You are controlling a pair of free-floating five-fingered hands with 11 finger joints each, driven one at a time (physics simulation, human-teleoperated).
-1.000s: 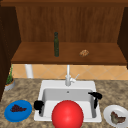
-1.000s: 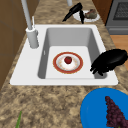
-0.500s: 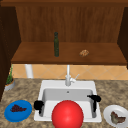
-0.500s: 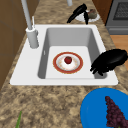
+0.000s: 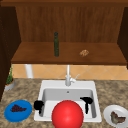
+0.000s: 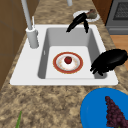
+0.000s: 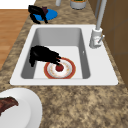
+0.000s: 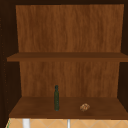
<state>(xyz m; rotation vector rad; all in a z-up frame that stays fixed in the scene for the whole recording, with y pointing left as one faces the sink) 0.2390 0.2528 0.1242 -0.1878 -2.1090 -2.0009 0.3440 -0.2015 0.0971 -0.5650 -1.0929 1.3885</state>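
A red-rimmed plate [image 6: 78, 65] lies on the floor of the white sink [image 6: 25, 62] with a small red fruit [image 6: 68, 60] on it. My right hand [image 7: 43, 55] hangs inside the sink with straight fingers reaching toward the plate [image 7: 71, 71] and the fruit [image 7: 59, 68], and looks just short of the rim. In the front view the right hand [image 5: 86, 101] is at the basin's right. My left hand [image 5: 38, 105] floats over the sink's left edge, fingers relaxed, beside the blue plate [image 5: 18, 110]. A large red ball [image 5: 67, 115] covers the basin's front.
The blue plate [image 6: 105, 110] holds dark grapes. A white plate [image 5: 116, 117] with meat sits right of the sink. The faucet [image 5: 68, 77] stands at the back rim. A green bottle [image 8: 56, 98] and a brown lump [image 8: 84, 107] rest on the shelf. A potted plant [image 5: 9, 80] stands far left.
My right hand has moved left from the sink's right rim and dipped lower into the basin. The left hand has stayed where it was.
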